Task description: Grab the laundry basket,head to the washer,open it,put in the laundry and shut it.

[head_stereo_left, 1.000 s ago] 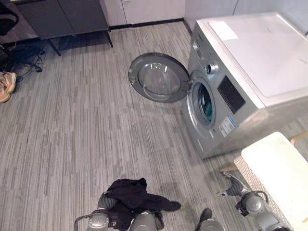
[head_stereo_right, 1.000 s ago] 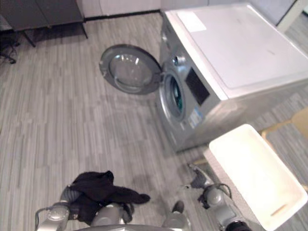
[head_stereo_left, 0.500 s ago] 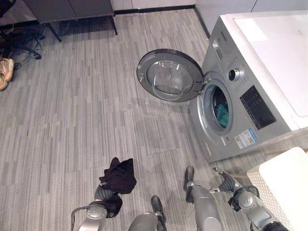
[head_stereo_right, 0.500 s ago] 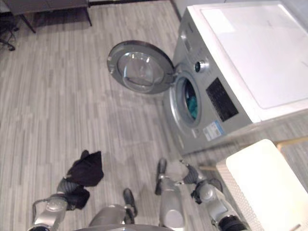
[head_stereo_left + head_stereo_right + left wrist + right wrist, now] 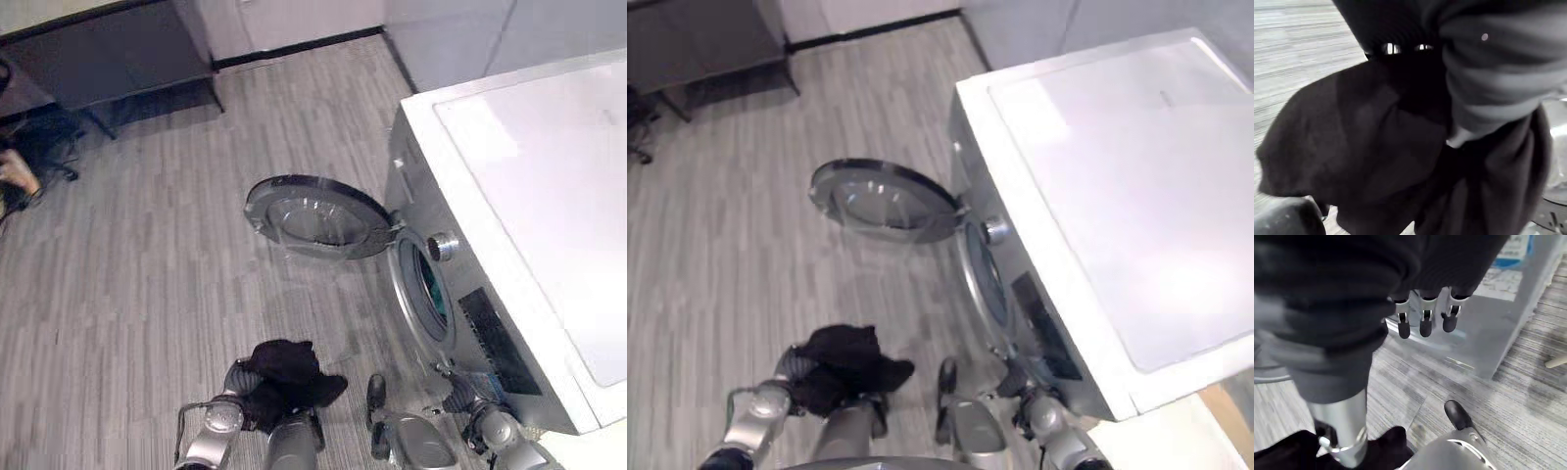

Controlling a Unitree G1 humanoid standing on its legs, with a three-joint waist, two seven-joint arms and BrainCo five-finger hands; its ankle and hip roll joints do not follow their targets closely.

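The silver washer (image 5: 509,206) with a white top stands at the right, its round door (image 5: 318,217) swung wide to the left. Teal cloth shows inside the drum opening (image 5: 428,289). My left hand (image 5: 241,380) is low over the floor in front of the door. Its fingers are buried in a black garment (image 5: 291,367) that drapes over it; the left wrist view shows the bunched cloth (image 5: 1361,147). My right hand (image 5: 458,397) hangs by the washer's lower front, fingers (image 5: 1422,323) relaxed and holding nothing. A corner of the white laundry basket (image 5: 1176,446) sits at the lower right.
A dark cabinet on legs (image 5: 108,59) stands at the back left beside white wall units (image 5: 294,20). Striped grey floor (image 5: 137,264) stretches left of the open door. The door juts out over the floor at about knee height.
The camera has moved closer to the washer, which now looms larger at the right. The black garment stays with my left hand. My right hand is nearer the washer's front.
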